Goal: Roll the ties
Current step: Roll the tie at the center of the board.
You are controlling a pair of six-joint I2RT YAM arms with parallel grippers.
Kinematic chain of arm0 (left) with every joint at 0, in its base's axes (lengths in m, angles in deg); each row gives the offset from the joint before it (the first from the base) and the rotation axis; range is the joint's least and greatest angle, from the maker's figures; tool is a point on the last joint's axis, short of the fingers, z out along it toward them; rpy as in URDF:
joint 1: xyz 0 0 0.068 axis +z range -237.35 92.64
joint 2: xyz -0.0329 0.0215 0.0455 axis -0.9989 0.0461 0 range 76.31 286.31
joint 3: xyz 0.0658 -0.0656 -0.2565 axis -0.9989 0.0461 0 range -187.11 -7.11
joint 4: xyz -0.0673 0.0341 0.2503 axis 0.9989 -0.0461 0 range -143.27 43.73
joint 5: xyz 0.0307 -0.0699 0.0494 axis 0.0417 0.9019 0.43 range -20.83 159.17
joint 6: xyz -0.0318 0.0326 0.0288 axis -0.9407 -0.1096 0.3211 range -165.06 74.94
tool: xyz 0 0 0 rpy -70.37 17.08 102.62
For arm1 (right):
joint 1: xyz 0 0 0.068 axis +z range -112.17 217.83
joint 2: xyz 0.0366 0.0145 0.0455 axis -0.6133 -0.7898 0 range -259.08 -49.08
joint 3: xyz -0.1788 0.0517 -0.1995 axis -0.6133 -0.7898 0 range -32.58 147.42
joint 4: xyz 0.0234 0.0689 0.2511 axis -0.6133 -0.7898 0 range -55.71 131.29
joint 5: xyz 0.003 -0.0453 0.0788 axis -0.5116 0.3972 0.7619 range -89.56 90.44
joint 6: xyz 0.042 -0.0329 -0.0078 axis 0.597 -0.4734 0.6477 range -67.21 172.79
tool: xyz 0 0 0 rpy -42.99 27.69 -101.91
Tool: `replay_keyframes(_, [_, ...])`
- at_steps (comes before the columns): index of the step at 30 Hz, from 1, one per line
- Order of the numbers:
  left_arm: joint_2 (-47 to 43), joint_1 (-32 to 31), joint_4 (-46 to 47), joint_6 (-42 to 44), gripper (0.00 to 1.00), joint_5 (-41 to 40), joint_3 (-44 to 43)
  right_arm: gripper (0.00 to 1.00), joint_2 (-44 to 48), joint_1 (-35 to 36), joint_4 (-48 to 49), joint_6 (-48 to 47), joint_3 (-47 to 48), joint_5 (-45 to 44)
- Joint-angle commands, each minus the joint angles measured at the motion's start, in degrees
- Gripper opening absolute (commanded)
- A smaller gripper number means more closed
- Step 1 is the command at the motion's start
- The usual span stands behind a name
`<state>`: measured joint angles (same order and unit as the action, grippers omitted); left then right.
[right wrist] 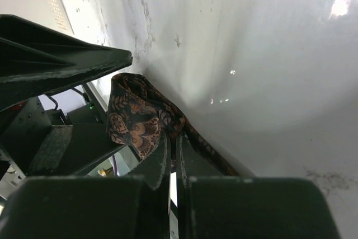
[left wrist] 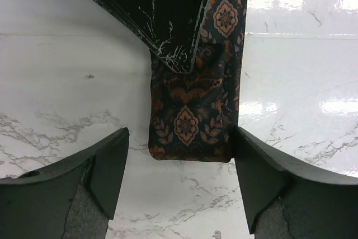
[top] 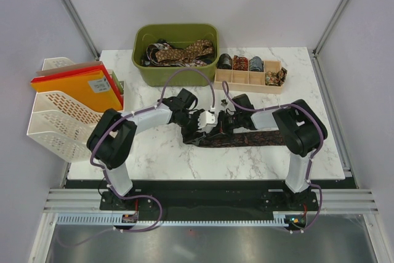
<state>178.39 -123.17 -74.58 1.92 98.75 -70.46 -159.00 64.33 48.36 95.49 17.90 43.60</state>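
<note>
Now | tie (top: pixel 246 138) lies flat in front of the green bin (top: pixel 148 73) | left gripper (left wrist: pixel 180 138): fingers spread either side of its end | right gripper (right wrist: pixel 173 155): pinching the fabric | judged soft, limp, slippery; take hold at the end edge.

The tie (left wrist: pixel 193 121) you're working on is dark navy-black with orange-brown medallions and leaf motifs. Its reverse is patterned too. It lies on a white marble counter (top: pixel 166 152) veined in grey. The left claw (left wrist: pixel 179 163) is matte charcoal. At the back you have an olive-green bin (top: pixel 178 77) of brown patterned fabric. The pale wooden tray (top: pixel 249 88) holds a black roll (top: pixel 225 61), a red-patterned roll (top: pixel 240 63) and a blue-grey roll (top: pixel 256 64). The cream lattice rack (top: pixel 52 118) carries orange folders (top: pixel 92 93). The cables (top: pixel 191 72) are purple.
</note>
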Motion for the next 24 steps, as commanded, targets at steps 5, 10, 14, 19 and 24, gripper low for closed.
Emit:
replay_keyframes(5, [-1.9, -2.6, 1.8, -0.6, 0.86, 0.5, 2.4, 0.00, 2.4, 0.1, -1.7, -2.1, 0.8, -1.1])
replay_keyframes(10, [0.6, -5.1, 4.0, -4.6, 0.79, -5.0, 2.3, 0.00, 2.2, 0.1, -1.4, -2.0, 0.8, -0.7])
replay_keyframes(14, [2.4, -5.6, 5.0, -5.8, 0.57, -9.5, 1.4, 0.00, 3.8, 0.1, -2.0, -1.7, 1.3, 0.3])
replay_keyframes(19, [2.0, -5.7, 7.7, -7.0, 0.49, -13.8, 2.9, 0.00, 5.2, 0.1, -3.1, -0.1, 2.3, 1.5])
replay_keyframes(24, [0.8, -5.8, 9.5, -8.5, 0.49, -16.0, 4.6, 0.00, 6.1, 0.2, -3.5, 1.9, 1.1, 1.8])
